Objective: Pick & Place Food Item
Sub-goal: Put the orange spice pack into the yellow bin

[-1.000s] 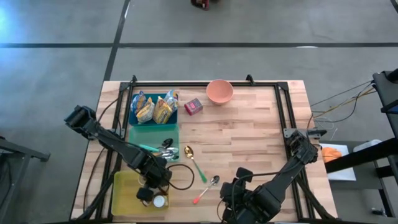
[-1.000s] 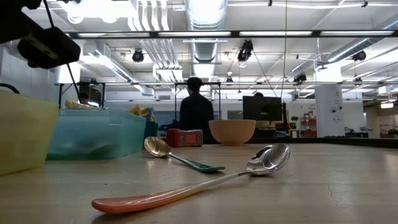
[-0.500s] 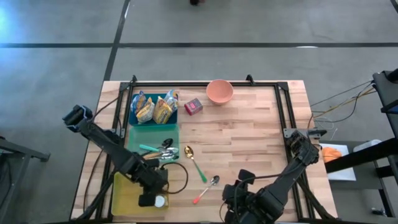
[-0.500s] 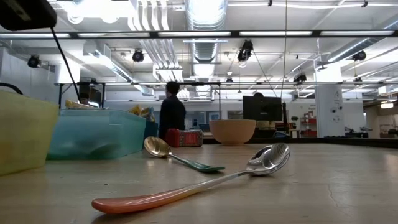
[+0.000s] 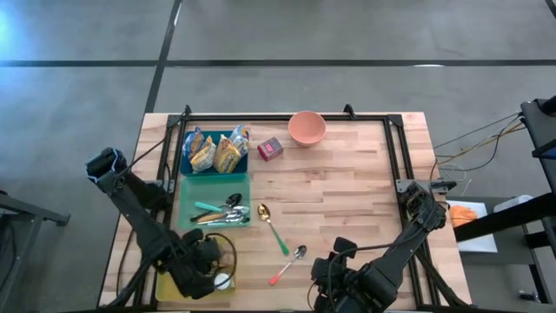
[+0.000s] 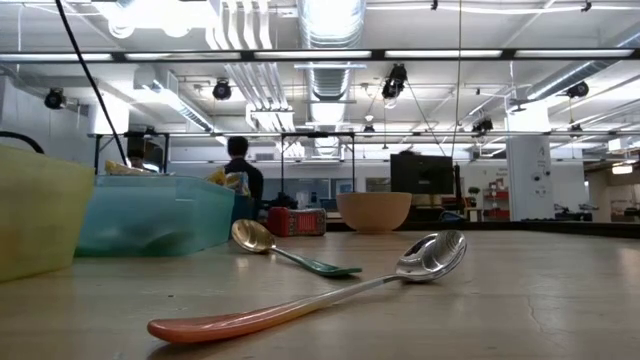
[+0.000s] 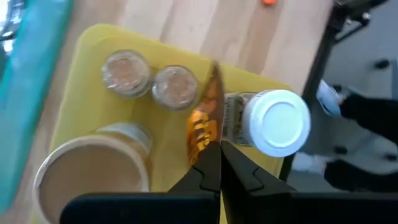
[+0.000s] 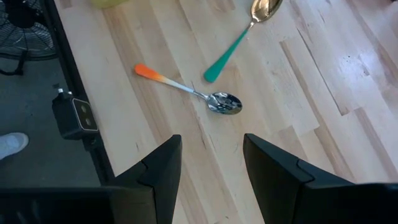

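In the yellow bin: round white lid (image 7: pixel 278 122)

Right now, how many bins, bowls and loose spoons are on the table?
Bins: 3, the blue bin, the green bin and the yellow bin
Bowls: 1, the pink bowl
Loose spoons: 2, the green-handled spoon and the orange-handled spoon
Total: 6

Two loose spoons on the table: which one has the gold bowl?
The green-handled spoon, nearer the teal cutlery bin. The orange-handled spoon has a silver bowl.
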You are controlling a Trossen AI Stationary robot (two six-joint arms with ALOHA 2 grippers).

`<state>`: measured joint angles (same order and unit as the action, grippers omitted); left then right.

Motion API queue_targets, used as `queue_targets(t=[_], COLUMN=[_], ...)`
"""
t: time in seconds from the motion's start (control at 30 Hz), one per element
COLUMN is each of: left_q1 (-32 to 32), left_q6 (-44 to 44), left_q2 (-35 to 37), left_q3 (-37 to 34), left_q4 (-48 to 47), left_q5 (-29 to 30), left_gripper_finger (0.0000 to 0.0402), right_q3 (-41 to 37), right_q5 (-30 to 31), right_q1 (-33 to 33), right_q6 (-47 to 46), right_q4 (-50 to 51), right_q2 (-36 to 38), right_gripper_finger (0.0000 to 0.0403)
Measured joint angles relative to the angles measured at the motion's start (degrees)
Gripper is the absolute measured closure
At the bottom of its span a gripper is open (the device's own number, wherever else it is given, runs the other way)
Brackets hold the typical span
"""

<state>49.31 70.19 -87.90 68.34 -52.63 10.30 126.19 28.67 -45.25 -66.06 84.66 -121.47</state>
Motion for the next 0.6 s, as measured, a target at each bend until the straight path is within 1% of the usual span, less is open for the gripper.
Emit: queue_targets(t=[0.17, 0.3, 0.37, 0.47, 0.6], left_q1=[2.66, 5.23, 6.26, 7.77, 10.15], left_q6=[6.39, 10.56, 12.04, 12.83, 12.83], left_q2=[0.0, 0.0, 0.0, 0.0, 0.0], left_q3=[-0.04, -0.04, -0.04, -0.07, -0.09], left_q4=[-0.61, -0.4, -0.17, 0.06, 0.28], left_q5=[3.69, 8.49, 9.7, 11.69, 17.1], left_gripper_finger=[0.0401, 0.0401, 0.0401, 0.0401, 0.0401], right_q3=[0.0, 0.0, 0.0, 0.0, 0.0], right_q5=[0.0, 0.0, 0.0, 0.0, 0.0], right_q1=[0.0, 0.0, 0.0, 0.0, 0.0], right_q6=[0.0, -0.37, -0.67, -1.05, -1.09], right_q4=[-0.04, -0.11, -0.13, -0.13, -0.15], right_q2=[0.0, 0.0, 0.0, 0.0, -0.02], right_gripper_finger=[0.0233, 0.0233, 0.0233, 0.0233, 0.0233])
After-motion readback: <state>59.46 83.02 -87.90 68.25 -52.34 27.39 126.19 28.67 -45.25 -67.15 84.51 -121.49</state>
